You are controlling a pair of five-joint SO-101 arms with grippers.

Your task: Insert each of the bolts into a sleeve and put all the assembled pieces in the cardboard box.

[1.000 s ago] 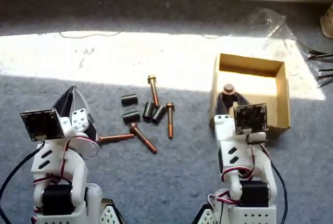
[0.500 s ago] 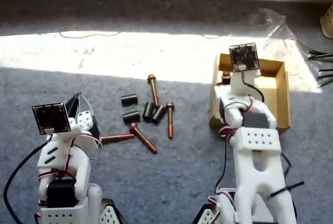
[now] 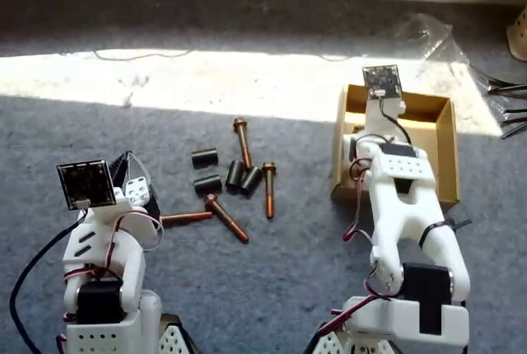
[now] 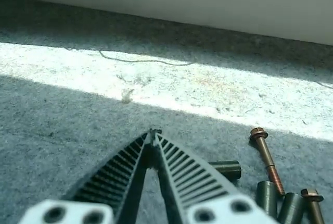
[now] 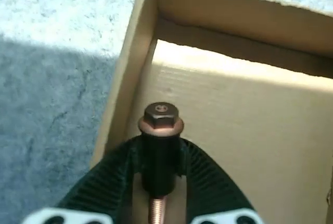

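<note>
The right gripper (image 5: 159, 150) is closed on the assembled piece (image 5: 158, 164), a copper-coloured bolt already pushed through a dark sleeve. It holds the piece by the sleeve, over the inside of the cardboard box (image 5: 124, 81). The long axis of the piece runs across the line of the gripper: the hexagonal head points up toward the wrist camera and the threaded end points down, away from it. The box floor lies just beyond and below the threaded end. The piece is close to the box wall that faces the loose parts, but inside it, so I judge that release depends mostly on keeping clear of this wall. I cannot tell how high the piece hangs above the floor. In the high view the arm and its wrist camera cover the gripper and part of the box floor. The left gripper (image 4: 153, 134) has its fingers pressed together with nothing between them, well above the grey tabletop (image 3: 296, 272). The loose bolts (image 3: 268, 189) and sleeves (image 3: 204, 157) lie between the two arms, nearer to the left one, and one bolt (image 3: 185, 217) lies just beside it.
</note>
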